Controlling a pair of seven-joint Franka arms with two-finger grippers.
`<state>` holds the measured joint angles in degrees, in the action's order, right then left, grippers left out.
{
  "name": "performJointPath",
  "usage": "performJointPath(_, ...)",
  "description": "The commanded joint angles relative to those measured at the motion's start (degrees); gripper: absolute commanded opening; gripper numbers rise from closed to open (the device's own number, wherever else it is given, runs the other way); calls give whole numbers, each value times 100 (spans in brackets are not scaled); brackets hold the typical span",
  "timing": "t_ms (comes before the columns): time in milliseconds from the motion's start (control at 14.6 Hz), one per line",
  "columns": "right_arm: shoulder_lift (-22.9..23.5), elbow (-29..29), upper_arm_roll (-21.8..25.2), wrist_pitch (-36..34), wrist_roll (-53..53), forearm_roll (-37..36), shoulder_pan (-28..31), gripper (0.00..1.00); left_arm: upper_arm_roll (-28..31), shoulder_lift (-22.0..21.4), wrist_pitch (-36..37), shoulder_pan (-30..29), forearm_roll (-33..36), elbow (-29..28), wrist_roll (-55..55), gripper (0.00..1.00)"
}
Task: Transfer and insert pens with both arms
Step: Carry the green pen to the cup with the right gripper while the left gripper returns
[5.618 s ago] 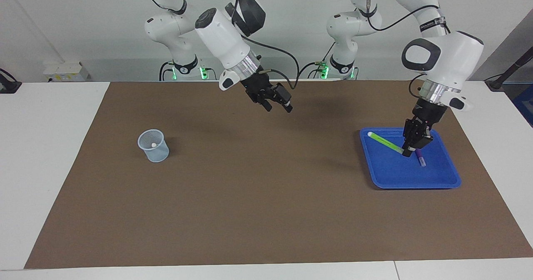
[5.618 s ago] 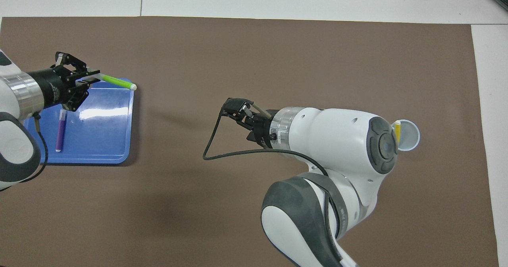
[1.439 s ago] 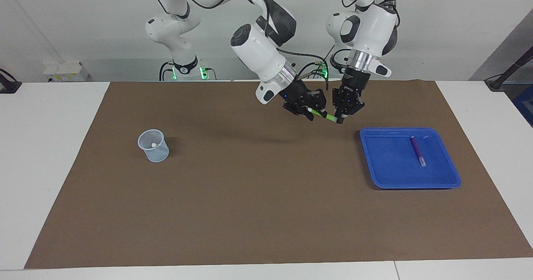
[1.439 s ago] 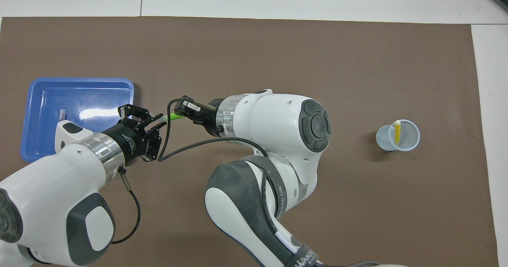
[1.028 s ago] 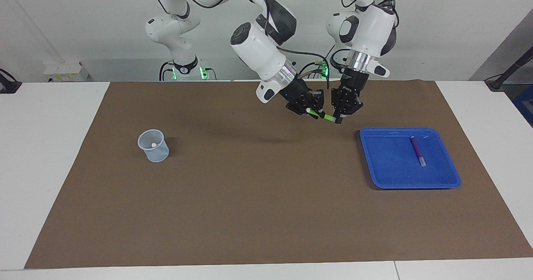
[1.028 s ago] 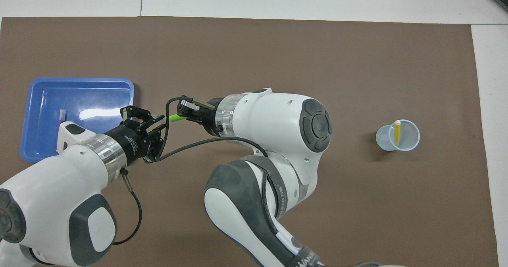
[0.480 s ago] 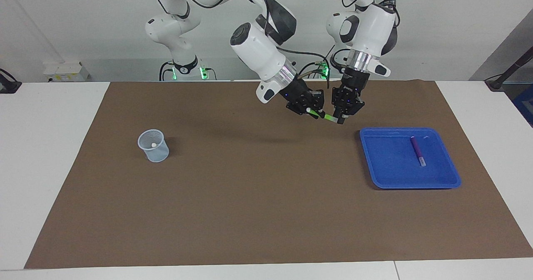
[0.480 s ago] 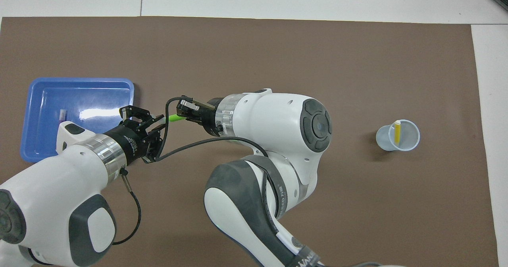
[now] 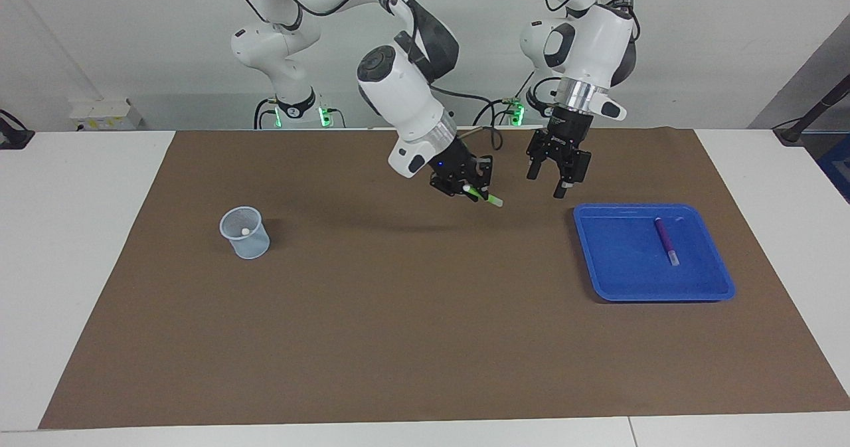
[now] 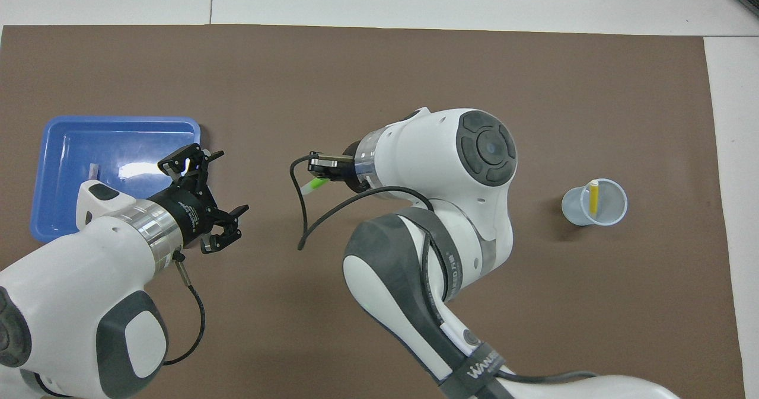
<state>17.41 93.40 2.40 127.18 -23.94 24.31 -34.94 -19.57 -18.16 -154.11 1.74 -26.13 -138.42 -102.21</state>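
My main worry is the lime green pen (image 9: 483,196): the right gripper (image 9: 463,187) pinches it near one end, so most of its length sticks out slanted down, and I judge a fast swing toward the cup (image 9: 245,232) could let it pivot or slip in the jaws. Then the pen would meet the rim askew, tip that light cup, or knock the yellow pen (image 10: 593,197) already standing inside. On the facing view, the cup sits at about 9 o'clock from the held pen, well apart, so the carry is long. The right arm reaches out from its base over the middle of the brown mat (image 9: 425,341), wrist angled down, gripper closed on the pen and up in the air. The left gripper (image 9: 558,175) hangs over the mat just beside the blue tray (image 9: 637,287), near the tray's 11 o'clock corner, fingers spread wide and holding nothing, pointing down. A second risk, as I see it, is the left arm turning to the tray while the right arm is close by; the two wrists are near each other and cables (image 10: 308,221) loop between them. The purple pen (image 9: 665,240) lies flat in the tray, not yet picked.
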Motion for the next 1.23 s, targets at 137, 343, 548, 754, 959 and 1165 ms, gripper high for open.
performJointPath(137,-387,64,-46,-1429,1888,-1312,749,0,-29,-171,495,-401,82,-1,1541,100)
performJointPath(343,-633,91,-46,-2257,3637,-2043,1487,0,32,-171,978,-683,82,122,2868,100)
performJointPath(548,-888,91,-46,-2732,5035,-2597,2305,0,41,-136,1996,-1165,73,455,4739,100)
performJointPath(754,-1038,248,-46,-2743,6030,-3274,2850,0,41,-135,2648,-1667,73,588,6217,100)
performJointPath(959,-1458,1431,-55,-1744,6559,-3284,3291,0,76,-136,2895,-1984,82,588,7299,100)
performJointPath(1165,-1688,2147,-55,-915,6473,-3275,3318,0,85,-109,3080,-2256,91,588,8362,100)
